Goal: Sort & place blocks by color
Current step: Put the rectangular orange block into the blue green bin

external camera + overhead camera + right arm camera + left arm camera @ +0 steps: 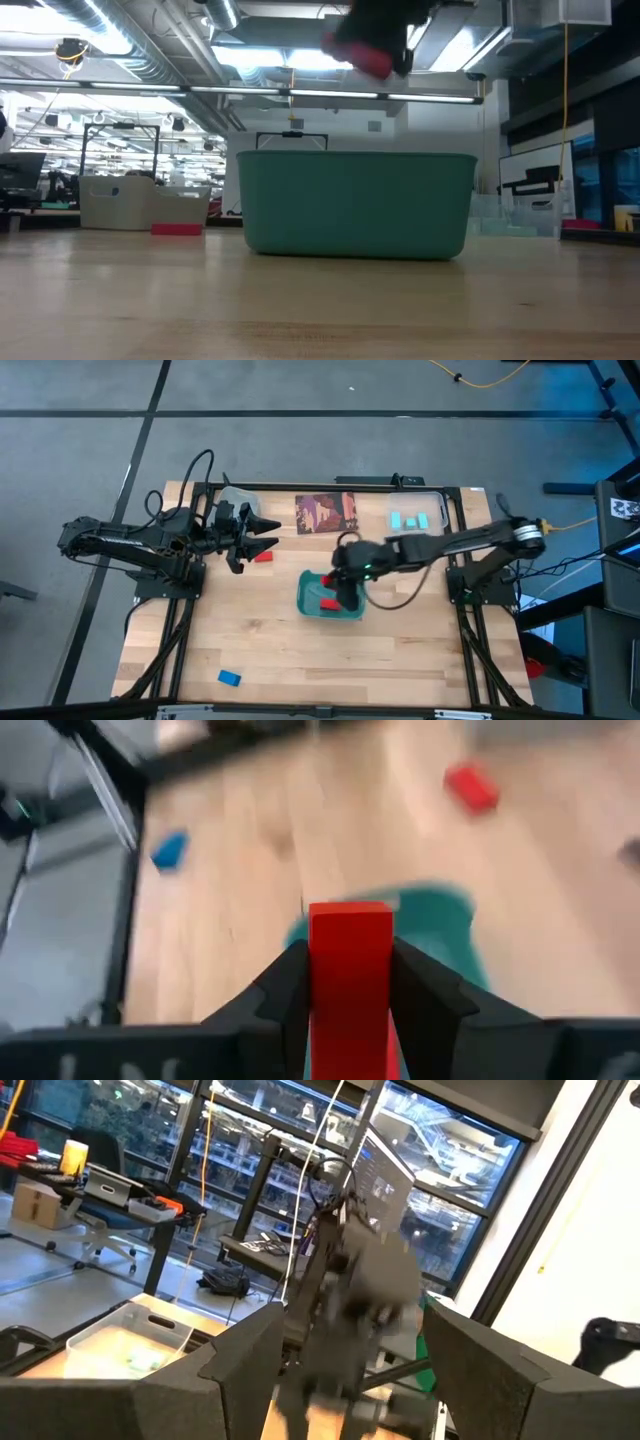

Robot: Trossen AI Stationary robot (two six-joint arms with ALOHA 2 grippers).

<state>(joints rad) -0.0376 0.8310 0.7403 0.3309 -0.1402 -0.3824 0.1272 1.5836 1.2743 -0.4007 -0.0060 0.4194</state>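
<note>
My right gripper [343, 597] hovers over the teal tray [308, 588], shut on a red block [350, 960]. In the low view the block [362, 58] hangs well above the tray [355, 205]. My left gripper [268, 532] waits open near the table's far left, fingers pointing right. Just nearside of it, a second red block [263, 556] lies flat on the table. A dark blue block [229, 678] lies near the near edge. Light cyan blocks [415, 520] sit in a clear container at the far right. My right gripper pinches the red block [350, 935] between its two fingers [288, 990], one on each long side. The fingers lie along the block, whose free end sticks out past their tips. It is lifted clear, above the teal tray [445, 925].
A brownish-red printed card [327, 512] lies at the far edge, mid-table. Another clear container [236, 500] stands at the far left, behind my left gripper. Bare wood spreads across the near half of the table. The right arm's cable loops beside the tray.
</note>
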